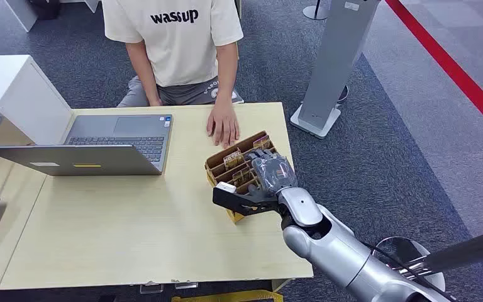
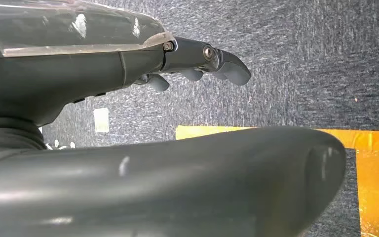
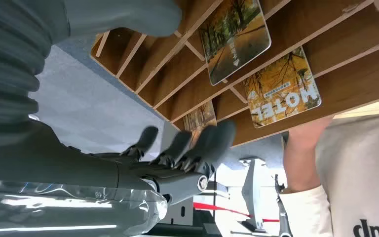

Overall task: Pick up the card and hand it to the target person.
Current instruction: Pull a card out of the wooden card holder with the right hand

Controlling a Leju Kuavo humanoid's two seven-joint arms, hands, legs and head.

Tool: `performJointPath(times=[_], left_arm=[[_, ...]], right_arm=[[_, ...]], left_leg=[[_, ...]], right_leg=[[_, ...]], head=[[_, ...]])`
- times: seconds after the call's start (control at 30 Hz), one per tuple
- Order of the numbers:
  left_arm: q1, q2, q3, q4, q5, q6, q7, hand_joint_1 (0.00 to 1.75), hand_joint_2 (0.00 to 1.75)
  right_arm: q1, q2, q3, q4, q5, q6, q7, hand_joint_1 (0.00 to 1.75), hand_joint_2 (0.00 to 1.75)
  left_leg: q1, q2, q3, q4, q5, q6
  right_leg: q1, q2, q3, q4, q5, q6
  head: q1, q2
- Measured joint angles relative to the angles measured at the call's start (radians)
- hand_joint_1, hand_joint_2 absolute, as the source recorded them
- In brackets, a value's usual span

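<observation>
Right hand (image 1: 261,182) over the wooden rack (image 1: 242,165) at the table's (image 1: 132,239) right edge, wrist camera's bracket stretched out past the rack's near-left corner, fingers (image 3: 205,145) draped over the rack top. Fingers loosely apart, nothing gripped as far as visible. Small white object (image 1: 226,187) at the rack's near-left corner, just by the bracket; too small to identify.

Cards standing in the rack slots: one marked "HOTEL" (image 3: 282,94) with autumn-tree print, a second tree card (image 3: 234,35) in the next row, a third (image 3: 200,118) partly hidden just beside the fingertips. All three seated in their compartments, none lifted. Cannot tell if fingertips touch the third card.

Person (image 1: 179,44) in a white T-shirt seated across the table, one hand (image 1: 223,126) flat on the tabletop just beyond the rack, near it but not touching.

Open laptop (image 1: 100,148) on the table's left half, well apart from the rack. White box (image 1: 12,94) at far left.

Left hand (image 2: 197,61) hanging over grey carpet with yellow tape marks (image 2: 365,168), fingers slightly curled, holding nothing.
</observation>
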Motion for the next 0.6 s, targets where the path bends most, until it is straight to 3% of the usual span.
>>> performJointPath(times=[0.6], left_arm=[[-0.003,0.0,-0.005,0.0,0.0,-0.001,0.005,0.0,0.0]], right_arm=[[-0.012,0.036,0.034,0.024,0.015,-0.003,-0.018,0.58,1.75]], left_leg=[[0.0,0.0,0.0,0.0,0.0,0.0]], right_leg=[[0.0,0.0,0.0,0.0,0.0,0.0]], head=[[0.0,0.0]])
